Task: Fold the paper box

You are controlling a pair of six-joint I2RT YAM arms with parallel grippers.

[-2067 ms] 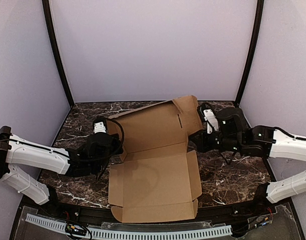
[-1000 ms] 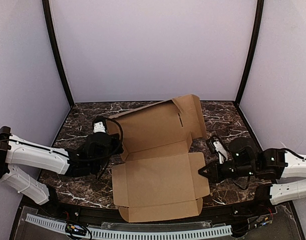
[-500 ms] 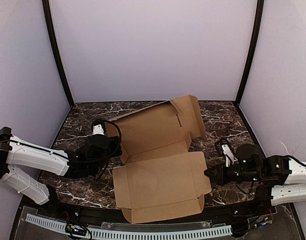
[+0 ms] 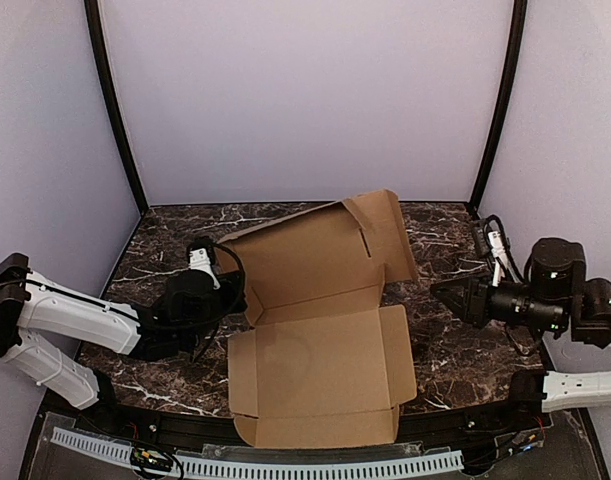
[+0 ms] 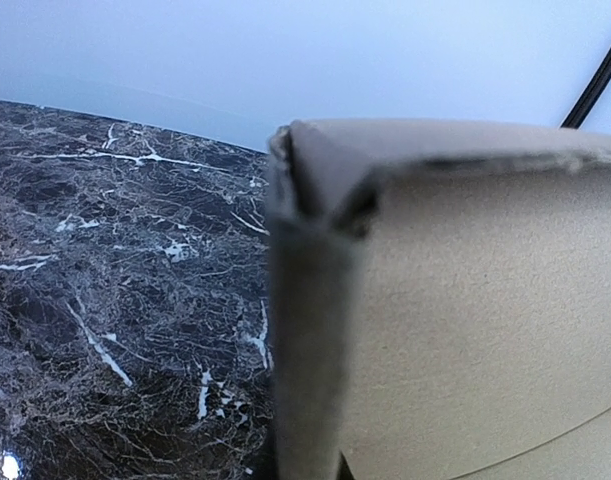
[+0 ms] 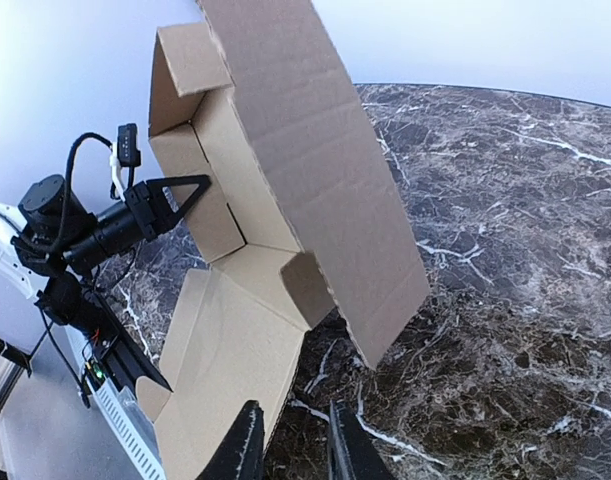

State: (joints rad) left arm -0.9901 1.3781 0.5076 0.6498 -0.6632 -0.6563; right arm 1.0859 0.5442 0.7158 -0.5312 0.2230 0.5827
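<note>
My left claw [image 6: 197,183] is shut at the back left corner of the paper box [image 4: 320,350] on the surface [image 4: 455,360], so I should slowly lift its right flap with my empty, slightly open right claw [image 4: 450,292].

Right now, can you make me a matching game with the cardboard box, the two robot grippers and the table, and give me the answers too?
Things:
1. paper box
2. left gripper
3. right gripper
4. table

Descriptions:
A. dark marble with white veins
B. slightly open, off to the box's right side, holding nothing
C. brown, with its back panel standing up
D. shut, at the box's left edge

Pairs: 1-C, 2-D, 3-B, 4-A
</note>
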